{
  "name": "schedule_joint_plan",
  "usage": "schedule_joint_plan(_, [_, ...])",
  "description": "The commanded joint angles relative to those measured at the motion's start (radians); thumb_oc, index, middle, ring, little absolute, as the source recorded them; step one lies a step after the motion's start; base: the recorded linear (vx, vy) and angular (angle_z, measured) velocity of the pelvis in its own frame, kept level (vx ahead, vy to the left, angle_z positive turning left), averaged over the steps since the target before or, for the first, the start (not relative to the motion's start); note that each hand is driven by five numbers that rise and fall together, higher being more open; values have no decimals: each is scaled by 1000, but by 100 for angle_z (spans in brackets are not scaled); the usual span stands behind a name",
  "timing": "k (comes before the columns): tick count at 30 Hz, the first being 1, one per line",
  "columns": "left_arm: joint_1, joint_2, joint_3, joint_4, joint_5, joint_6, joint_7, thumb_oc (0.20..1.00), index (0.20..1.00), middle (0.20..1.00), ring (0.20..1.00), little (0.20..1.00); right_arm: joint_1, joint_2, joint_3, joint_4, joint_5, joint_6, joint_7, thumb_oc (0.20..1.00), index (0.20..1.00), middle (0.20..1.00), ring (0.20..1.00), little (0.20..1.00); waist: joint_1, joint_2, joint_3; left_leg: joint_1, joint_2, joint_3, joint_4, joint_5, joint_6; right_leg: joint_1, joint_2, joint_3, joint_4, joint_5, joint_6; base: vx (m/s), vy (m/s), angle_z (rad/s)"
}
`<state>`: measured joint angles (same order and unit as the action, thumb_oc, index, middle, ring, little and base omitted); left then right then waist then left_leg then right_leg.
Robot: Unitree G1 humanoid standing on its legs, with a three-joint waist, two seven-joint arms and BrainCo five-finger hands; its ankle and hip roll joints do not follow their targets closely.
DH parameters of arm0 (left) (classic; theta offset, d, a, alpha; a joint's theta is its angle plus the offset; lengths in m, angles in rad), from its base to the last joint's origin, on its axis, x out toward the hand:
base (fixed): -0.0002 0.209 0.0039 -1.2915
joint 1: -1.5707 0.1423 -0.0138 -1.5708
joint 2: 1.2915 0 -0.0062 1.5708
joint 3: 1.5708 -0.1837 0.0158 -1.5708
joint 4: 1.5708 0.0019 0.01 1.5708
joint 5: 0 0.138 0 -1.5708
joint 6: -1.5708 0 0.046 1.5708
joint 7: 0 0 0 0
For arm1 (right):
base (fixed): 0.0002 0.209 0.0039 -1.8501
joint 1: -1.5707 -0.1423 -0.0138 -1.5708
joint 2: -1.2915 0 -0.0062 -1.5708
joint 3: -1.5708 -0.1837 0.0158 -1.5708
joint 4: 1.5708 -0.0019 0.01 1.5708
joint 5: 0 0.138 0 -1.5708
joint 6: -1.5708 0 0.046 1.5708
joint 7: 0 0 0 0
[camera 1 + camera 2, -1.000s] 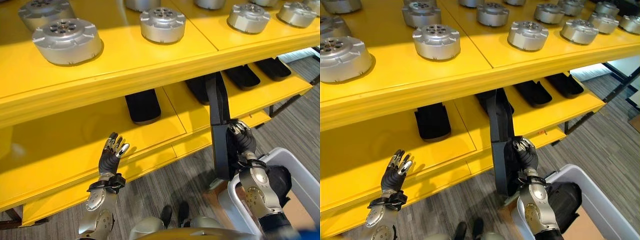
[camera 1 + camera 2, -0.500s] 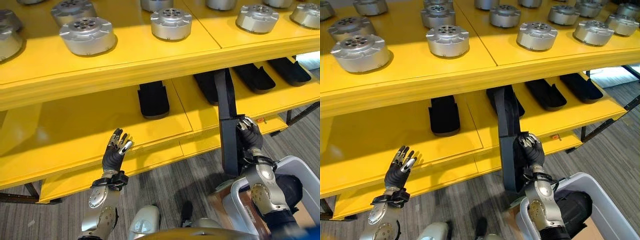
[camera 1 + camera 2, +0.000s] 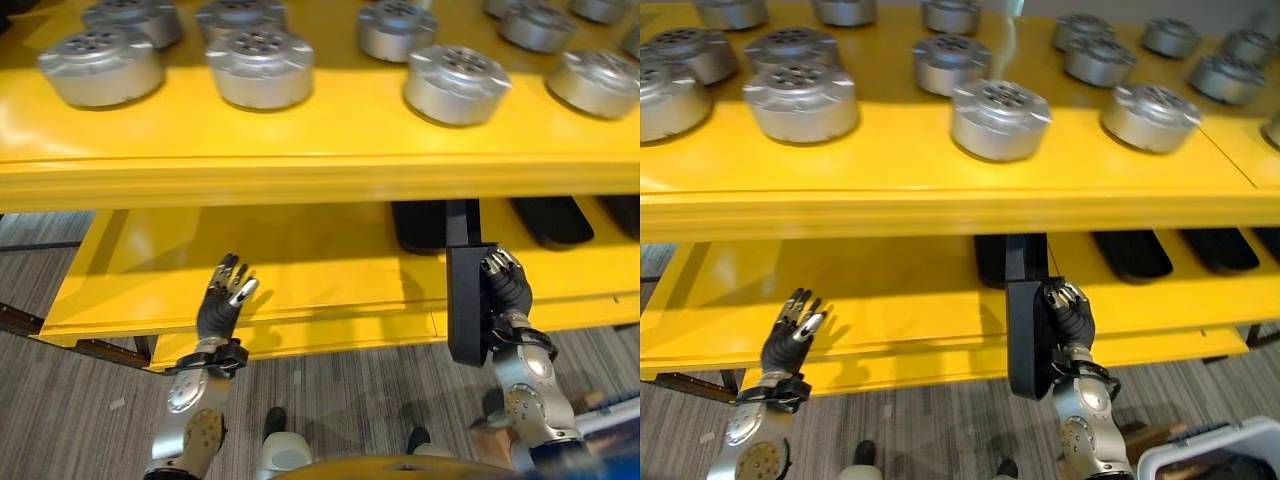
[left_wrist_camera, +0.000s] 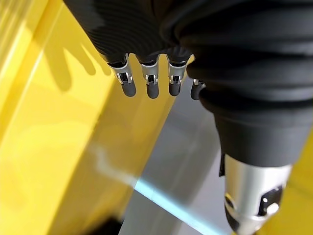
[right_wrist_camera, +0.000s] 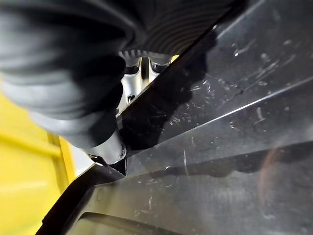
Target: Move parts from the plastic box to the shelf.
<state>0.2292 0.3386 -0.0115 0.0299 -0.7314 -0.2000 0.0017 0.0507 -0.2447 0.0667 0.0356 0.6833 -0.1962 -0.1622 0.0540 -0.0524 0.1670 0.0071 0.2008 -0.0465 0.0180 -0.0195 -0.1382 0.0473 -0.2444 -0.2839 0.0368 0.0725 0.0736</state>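
At the lower shelf's [image 3: 300, 300] front edge, a long black part [image 3: 467, 300] stands upright, gripped by the right hand [image 3: 507, 290], whose fingers curl round its side. Its upper end reaches up under the top shelf [image 3: 300, 170]. More black parts [image 3: 1132, 255] lie flat on the lower shelf behind. The left hand [image 3: 223, 300] is raised before the lower shelf with fingers straight and spread, holding nothing. Silver discs [image 3: 260, 68] sit in rows on the top shelf. A box [image 3: 1200, 462] corner shows low on the right.
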Motion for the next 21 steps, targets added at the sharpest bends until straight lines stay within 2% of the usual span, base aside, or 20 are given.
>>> schedule_joint_plan(1, [-20,-11,6,-62,22,-35,-19,1000,1000,1000,1000,1000,-45,-40,-59,-44,-3,-64,-1,200,200,200,200,200,-9,7,-48,19,33,-2,-20,43,30,-16,-10,-9,92,-39,64,44,278,13])
schedule_joint_plan(6, [-11,-6,22,-58,37,-36,-16,1000,1000,1000,1000,1000,-53,-33,-27,-41,-16,-43,24,200,200,200,200,200,3,-22,-59,2,-16,-1,24,3,47,8,-45,-7,66,-10,86,39,111,0])
schedule_joint_plan(7, [-8,-5,24,-58,39,-34,-17,1000,1000,1000,1000,1000,-79,-37,4,-37,-22,-31,36,200,200,200,200,200,17,-37,-65,-6,-34,-2,41,-8,53,15,-57,-8,59,4,95,55,85,-6])
schedule_joint_plan(9, [-6,-4,23,-59,39,-32,-17,1000,1000,1000,1000,1000,-91,-37,15,-34,-24,-29,39,200,200,200,200,200,22,-43,-65,-11,-40,-4,49,-12,55,17,-61,-11,58,5,96,47,44,-3])
schedule_joint_plan(10, [-5,1,18,-63,38,-29,-22,1000,1000,1000,1000,1000,-126,-39,44,-36,-34,-24,43,200,200,200,200,200,38,-54,-66,-24,-52,-9,62,-18,59,23,-65,-18,53,10,99,41,25,9])
schedule_joint_plan(15, [-3,5,17,-68,41,-26,-21,1000,1000,1000,1000,1000,-193,-27,107,-46,-32,-17,54,200,200,200,200,200,60,-69,-64,-30,-65,-12,67,-21,65,31,-70,-23,46,20,104,32,8,15])
schedule_joint_plan(21, [-16,16,20,-69,31,-23,2,1000,1000,1000,1000,1000,-343,16,258,-33,-19,1,77,200,200,200,200,200,106,-81,-49,-53,-80,-30,95,-27,66,40,-73,-38,52,13,101,19,-3,15])
